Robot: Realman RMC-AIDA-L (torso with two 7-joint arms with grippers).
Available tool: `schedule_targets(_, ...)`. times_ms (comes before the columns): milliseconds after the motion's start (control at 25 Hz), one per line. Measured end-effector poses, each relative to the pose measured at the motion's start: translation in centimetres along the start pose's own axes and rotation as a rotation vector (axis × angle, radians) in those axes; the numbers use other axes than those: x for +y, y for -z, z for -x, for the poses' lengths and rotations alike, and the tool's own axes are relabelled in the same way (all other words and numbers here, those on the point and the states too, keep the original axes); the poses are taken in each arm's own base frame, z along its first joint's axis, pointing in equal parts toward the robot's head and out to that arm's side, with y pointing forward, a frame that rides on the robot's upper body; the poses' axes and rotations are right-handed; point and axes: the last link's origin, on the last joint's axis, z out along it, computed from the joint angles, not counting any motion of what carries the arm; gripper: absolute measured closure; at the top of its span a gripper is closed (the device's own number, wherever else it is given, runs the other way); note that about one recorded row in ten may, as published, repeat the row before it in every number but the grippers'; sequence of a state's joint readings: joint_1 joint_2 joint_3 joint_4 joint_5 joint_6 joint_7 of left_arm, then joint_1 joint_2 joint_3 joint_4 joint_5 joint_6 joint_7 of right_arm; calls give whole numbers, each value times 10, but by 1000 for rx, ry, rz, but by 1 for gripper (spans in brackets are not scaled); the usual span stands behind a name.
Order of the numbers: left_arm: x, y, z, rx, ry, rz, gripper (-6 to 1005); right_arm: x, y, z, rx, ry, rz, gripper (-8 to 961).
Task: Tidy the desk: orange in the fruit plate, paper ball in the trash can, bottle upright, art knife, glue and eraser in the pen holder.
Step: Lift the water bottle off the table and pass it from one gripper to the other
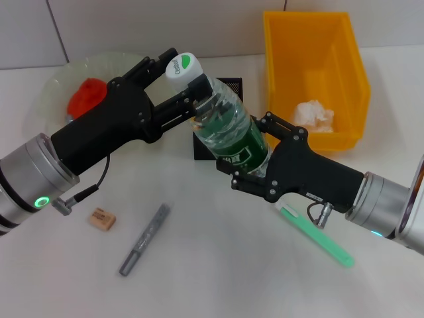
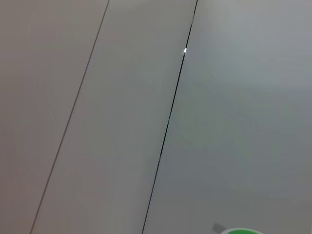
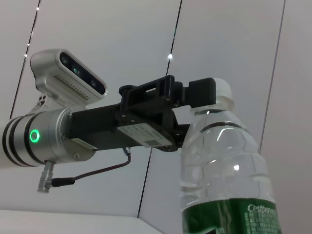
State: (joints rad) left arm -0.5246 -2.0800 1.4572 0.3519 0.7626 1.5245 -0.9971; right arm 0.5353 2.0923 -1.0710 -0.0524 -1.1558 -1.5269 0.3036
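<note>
Both arms on bottle [image 1: 228, 129], tilted over mid-desk in front of black pen holder [image 1: 228, 89]. Left gripper [image 1: 187, 83] clamped at neck near white cap [image 1: 182, 66]; right gripper [image 1: 250, 156] clenched round green label. Orange [image 1: 86, 96] already on fruit plate [image 1: 56, 83], paper ball [image 1: 313, 114] in yellow trash can [image 1: 344, 59]. Eraser [image 1: 103, 219], grey glue, green art knife lying on desk [image 1: 218, 265], apart.
</note>
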Motion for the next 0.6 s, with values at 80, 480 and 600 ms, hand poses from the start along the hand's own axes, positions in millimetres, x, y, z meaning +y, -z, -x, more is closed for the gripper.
schedule_targets(80,0,0,-1,1,-2,2,256,0,0,0,2,0,1,183)
schedule_targets(480,3,-2,0,-6,-4,20,257,0,-1,0,4,1,1,184)
schedule_targets(600,3,-3,1,-9,-7,25,258,0,-1,-1,4,1,1,184)
